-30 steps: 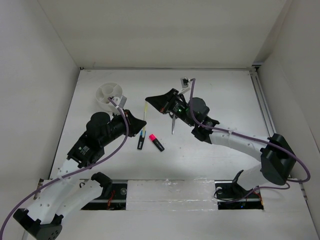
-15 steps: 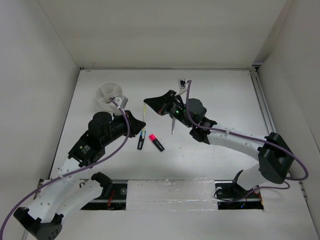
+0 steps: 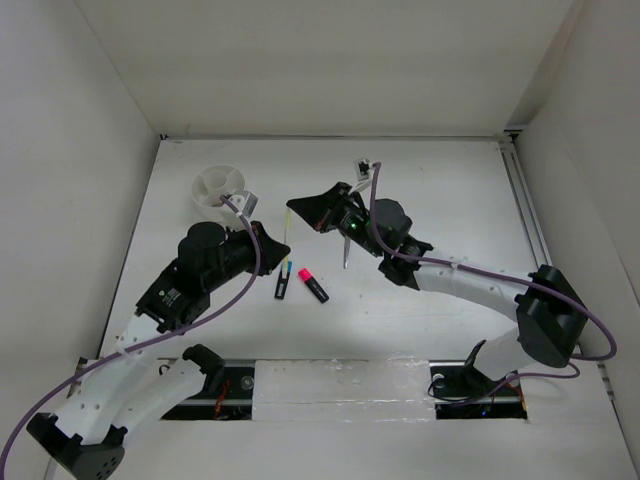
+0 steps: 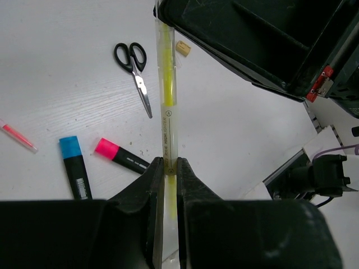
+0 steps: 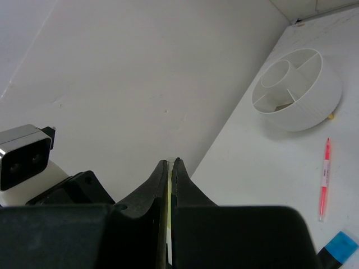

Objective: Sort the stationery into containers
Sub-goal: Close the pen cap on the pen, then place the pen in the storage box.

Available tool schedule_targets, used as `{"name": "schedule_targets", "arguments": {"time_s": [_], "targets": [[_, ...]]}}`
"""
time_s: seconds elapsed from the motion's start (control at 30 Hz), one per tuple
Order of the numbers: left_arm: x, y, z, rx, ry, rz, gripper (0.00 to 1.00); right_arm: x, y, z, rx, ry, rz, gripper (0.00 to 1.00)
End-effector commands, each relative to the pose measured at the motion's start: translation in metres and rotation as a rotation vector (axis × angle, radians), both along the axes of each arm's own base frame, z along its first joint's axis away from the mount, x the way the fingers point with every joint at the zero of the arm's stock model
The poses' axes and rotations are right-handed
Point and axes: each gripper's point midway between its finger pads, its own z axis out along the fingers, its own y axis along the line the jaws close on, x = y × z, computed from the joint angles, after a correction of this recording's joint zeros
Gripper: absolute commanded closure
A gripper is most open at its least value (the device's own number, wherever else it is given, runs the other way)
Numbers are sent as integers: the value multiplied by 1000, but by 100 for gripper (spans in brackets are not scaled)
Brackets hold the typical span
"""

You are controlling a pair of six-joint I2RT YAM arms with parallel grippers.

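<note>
Yellow pen [image 4: 167, 101]: held off the desk [image 4: 56, 95], bridging left pincer [image 4: 168, 168] and right pincer [image 5: 170, 165].
Left pincer: clamped on the pen's near end.
Right pincer: clamped on its far end.
Scissors [image 4: 136, 70], blue highlighter [image 4: 74, 168], pink highlighter [image 4: 120, 157]: lay on the desk, right of or nearer than left pincer's tips.
Bowl [image 5: 305, 112]: stood ahead-left of right pincer, with the pink pen [image 5: 324, 179] nearer.

The yellow pen [image 4: 167, 106] looks glossy plastic, the table [image 4: 67, 101] matt, grained.

White table [image 3: 450, 190], white walls [image 3: 300, 60], rail at right [image 3: 522, 195]
</note>
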Motion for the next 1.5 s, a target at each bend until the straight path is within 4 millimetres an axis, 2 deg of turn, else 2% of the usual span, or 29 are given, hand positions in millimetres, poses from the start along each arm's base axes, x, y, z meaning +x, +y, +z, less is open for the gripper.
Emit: {"name": "schedule_targets", "arguments": {"time_s": [0.0,0.33,0.37,0.4,0.43,0.47,0.5,0.53,0.57,0.6,0.7,0.77,0.83,0.87,0.93,0.97,1.0,1.03,1.1,1.23,1.27,1.3,1.37,1.4,1.47], "targets": [[22,2,89,-142,-269,65,100,-49,24,-48,-136,63,190,100],[21,2,91,-142,-269,66,100,-57,26,-44,-140,38,215,100],[20,1,91,-144,-268,57,100,-57,26,-44,-140,38,215,97],[19,0,94,-150,-275,48,100,-57,25,-34,-129,13,214,91],[19,-2,88,-139,-271,37,100,-58,24,-24,-114,0,213,80],[18,-4,84,-136,-262,23,100,-57,23,-27,-126,-2,212,74],[15,-3,87,-143,-270,14,100,-58,22,-15,-107,-18,212,67],[16,-4,83,-141,-267,14,100,-58,23,-14,-116,-24,211,63],[12,-5,86,-149,-274,-1,100,-58,22,-2,-101,-37,210,54],[12,-5,79,-141,-261,-1,100,-55,22,0,-106,-44,195,49],[11,-4,76,-141,-261,-1,100,-53,15,15,-82,-64,182,35],[12,-2,74,-133,-253,11,100,-46,9,24,-68,-77,162,30],[17,2,74,-134,-250,52,100,-49,2,38,-45,-94,149,21],[18,4,71,-127,-244,64,100,-45,-3,38,-44,-95,137,14],[21,4,68,-118,-235,75,100,-47,-13,50,-23,-114,125,9],[25,4,65,-116,-218,90,100,-40,-22,50,-23,-114,100,7],[28,4,62,-109,-212,99,100,-42,-25,49,-23,-114,100,2],[31,8,67,-110,-224,129,100,-42,-37,60,-3,-134,82,2],[42,9,61,-105,-200,175,100,-38,-53,68,10,-150,55,1],[76,40,68,-99,-208,437,100,-41,-92,75,4,-199,-21,1],[90,64,70,-87,-217,599,100,-38,-99,72,-19,-211,-47,1],[96,76,66,-72,-213,680,100,-39,-102,73,-22,-223,-59,1],[108,99,74,-50,-241,839,100,-35,-112,63,-45,-216,-83,1],[117,121,73,11,-256,997,100,-37,-114,62,-50,-227,-86,1],[125,137,77,53,-290,1126,100,-35,-117,50,-66,-212,-93,1]]}}
